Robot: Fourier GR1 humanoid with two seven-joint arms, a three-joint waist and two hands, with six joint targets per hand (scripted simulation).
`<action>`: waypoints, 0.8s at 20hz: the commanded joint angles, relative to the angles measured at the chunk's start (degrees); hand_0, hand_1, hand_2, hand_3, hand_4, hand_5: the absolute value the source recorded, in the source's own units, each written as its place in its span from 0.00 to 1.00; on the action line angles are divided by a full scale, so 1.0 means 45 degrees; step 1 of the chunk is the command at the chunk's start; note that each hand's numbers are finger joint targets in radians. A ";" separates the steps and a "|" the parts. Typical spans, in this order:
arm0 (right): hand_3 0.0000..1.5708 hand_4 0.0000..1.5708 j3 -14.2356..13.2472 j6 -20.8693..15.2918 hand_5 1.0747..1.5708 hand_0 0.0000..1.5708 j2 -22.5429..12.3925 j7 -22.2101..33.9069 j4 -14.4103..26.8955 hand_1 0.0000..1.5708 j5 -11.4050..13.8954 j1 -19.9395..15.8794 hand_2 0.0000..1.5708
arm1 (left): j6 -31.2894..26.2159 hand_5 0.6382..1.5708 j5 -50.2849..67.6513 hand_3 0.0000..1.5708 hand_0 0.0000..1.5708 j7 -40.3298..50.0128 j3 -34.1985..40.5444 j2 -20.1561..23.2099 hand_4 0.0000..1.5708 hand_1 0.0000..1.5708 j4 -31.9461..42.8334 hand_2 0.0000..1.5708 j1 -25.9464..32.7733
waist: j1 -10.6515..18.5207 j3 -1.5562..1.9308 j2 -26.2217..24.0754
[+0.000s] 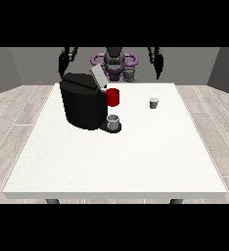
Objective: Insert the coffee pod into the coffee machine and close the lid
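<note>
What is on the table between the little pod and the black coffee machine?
Nothing but bare white table lies between the coffee pod and the coffee machine, as the front view shows. The machine's red part faces the pod across that gap.

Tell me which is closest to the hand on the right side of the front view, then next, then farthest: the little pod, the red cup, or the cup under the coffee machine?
From the hand at the view's right:
1. Coffee pod, on the table's right part.
2. Red cup, beside the machine's open lid.
3. Grey cup, on the coffee machine's tray, nearer the camera.
</note>
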 commanded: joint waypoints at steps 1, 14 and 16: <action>0.00 0.00 -0.0294 0.0066 1.00 0.00 0.0029 -0.0191 -0.0024 0.00 -0.0140 -0.0055 0.00 | -0.0603 1.00 -0.0115 0.00 0.00 -0.0849 0.0049 0.0350 0.00 0.00 0.0641 0.00 0.0067 | 0.0171 0.0187 -0.0045; 0.00 0.00 0.0435 -0.1504 1.00 0.00 0.0362 -0.0160 -0.0520 0.00 0.1891 -0.1111 0.00 | -0.3105 1.00 -0.2457 0.00 0.00 -0.2785 0.0631 0.4691 0.00 0.00 0.2499 0.00 -0.1249 | -0.0489 0.0182 0.0977; 0.00 0.00 0.0635 -0.1658 1.00 0.00 0.0572 -0.0812 0.0180 0.00 0.2213 -0.1307 0.00 | -0.3028 1.00 -0.2749 0.00 0.00 -0.1448 0.0585 0.4854 0.00 0.00 0.2364 0.00 -0.2289 | -0.0625 0.0189 0.1508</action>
